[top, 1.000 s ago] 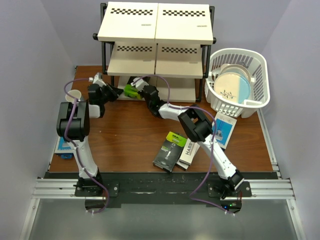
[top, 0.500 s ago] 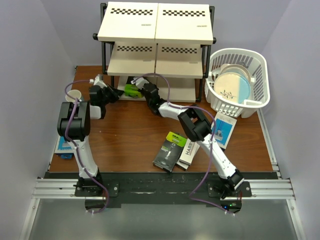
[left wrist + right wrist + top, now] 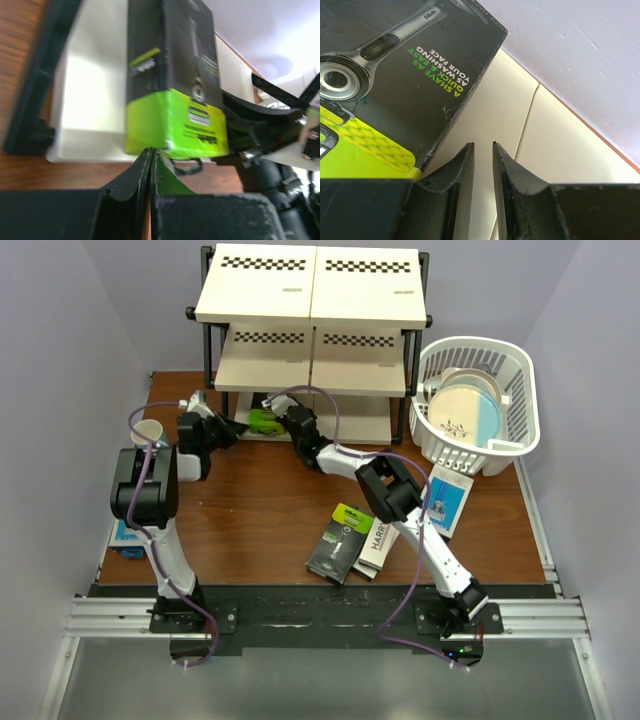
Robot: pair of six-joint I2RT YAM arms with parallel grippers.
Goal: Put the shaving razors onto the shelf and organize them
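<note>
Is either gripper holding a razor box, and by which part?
Nothing. The left gripper is shut, tips at the lime-green end of the black razor box; the right gripper is slightly open, empty beside it.

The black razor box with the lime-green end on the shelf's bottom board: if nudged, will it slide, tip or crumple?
Probably slides, not rolls: the black box has flat faces and sits on the shelf's smooth cream board. Likely stiff and light, being cardboard; its scuffed edge suggests corners dent easily.

We see the left gripper [image 3: 230, 427] and right gripper [image 3: 285, 420] flanking a lime-ended razor box [image 3: 263, 421] at the shelf's [image 3: 310, 300] lowest board.
</note>
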